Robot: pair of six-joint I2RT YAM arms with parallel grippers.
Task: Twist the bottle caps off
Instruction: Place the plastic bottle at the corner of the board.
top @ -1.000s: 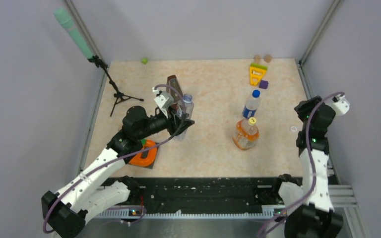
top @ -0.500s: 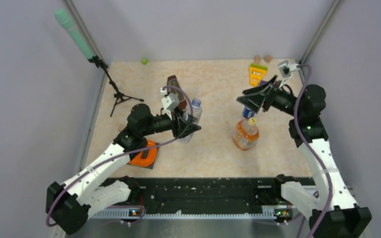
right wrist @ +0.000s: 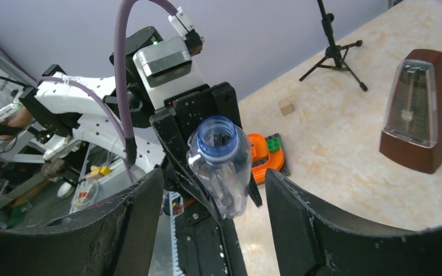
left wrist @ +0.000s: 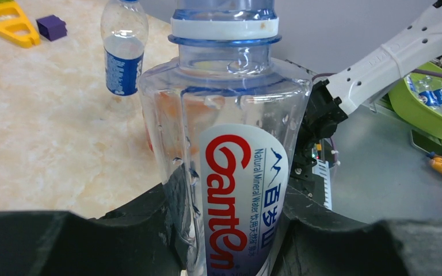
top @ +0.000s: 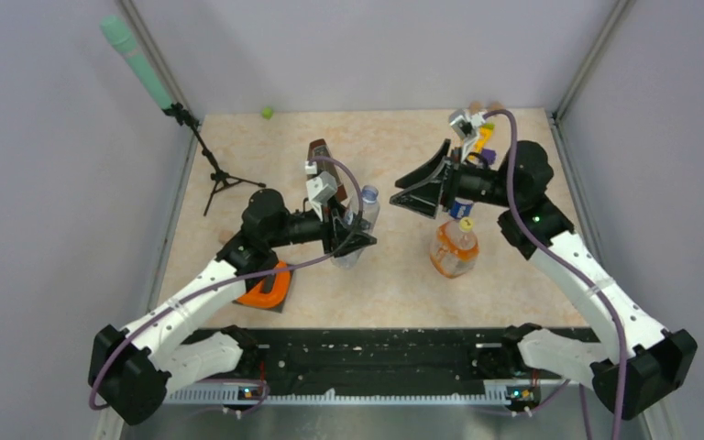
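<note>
Left hand (top: pixel 356 240) holds the slim clear bottle (left wrist: pixel 230 144) tight around its middle. Right hand (top: pixel 408 202) is wide open near that bottle's top, not touching. The yellow cap (top: pixel 466 223) sits on the orange bottle (top: pixel 452 252).

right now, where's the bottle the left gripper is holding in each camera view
top external: slim bottle just left of the table's centre, clamped in the left gripper.
left wrist: slim bottle fills the centre, red-lettered label facing the camera, black fingers either side.
right wrist: slim bottle at centre, open mouth toward the camera.
shared landmark: the left gripper around the bottle, seen in all three views.
</note>
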